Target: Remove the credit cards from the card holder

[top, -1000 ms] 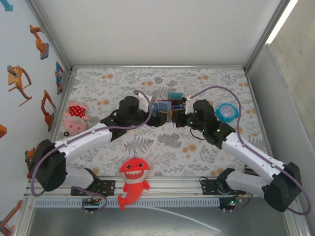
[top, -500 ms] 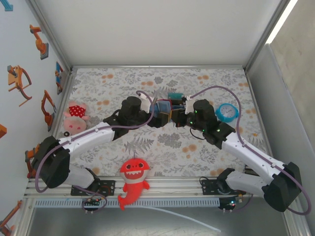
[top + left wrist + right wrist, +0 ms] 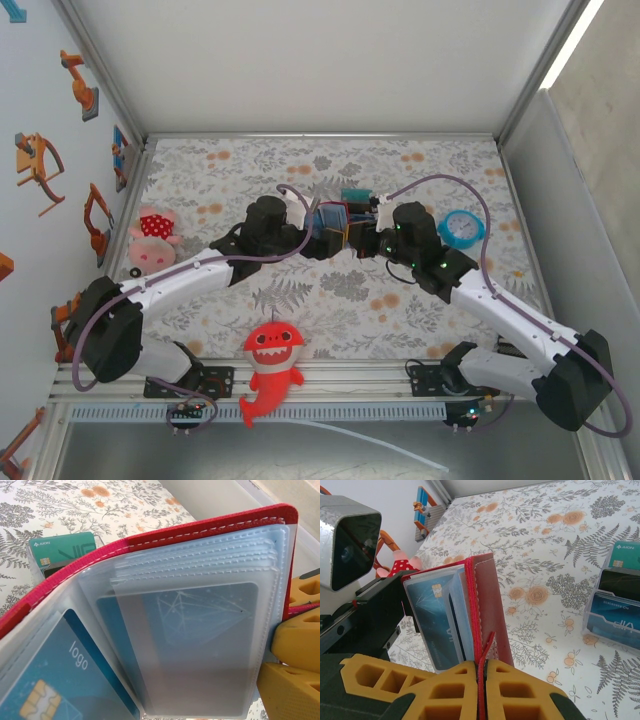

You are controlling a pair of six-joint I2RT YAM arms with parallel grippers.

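The right end effector (image 3: 482, 680) is clamped tight on the holder's (image 3: 490, 605) strap and cover edge, holding it upright off the bench (image 3: 560, 555), spine away from its fingers.

The holder fans open just beyond those fingers. It looks light and floppy: a soft stitched cover and limp clear sleeves (image 3: 200, 630) that would likely buckle if pushed. The cards (image 3: 45, 690) inside should be stiff, thin and slick, so a pinch probably belongs on a card's exposed short edge at a sleeve mouth, pulling straight along the sleeve. Squeezing plastic and card together would likely drag the whole page.

It is dark red with pale stitching. The frosted sleeves stack like pages. One teal card shows a gold chip and the word "logo"; a darker blue one sits behind it.

The left end effector (image 3: 310, 238) sits on the far side of the holder from the right one, jaws spread wide at the sleeves. I cannot tell whether it touches them.

Further off, behind the right end effector's fingers, a clear rack (image 3: 615, 605) holds more cards.
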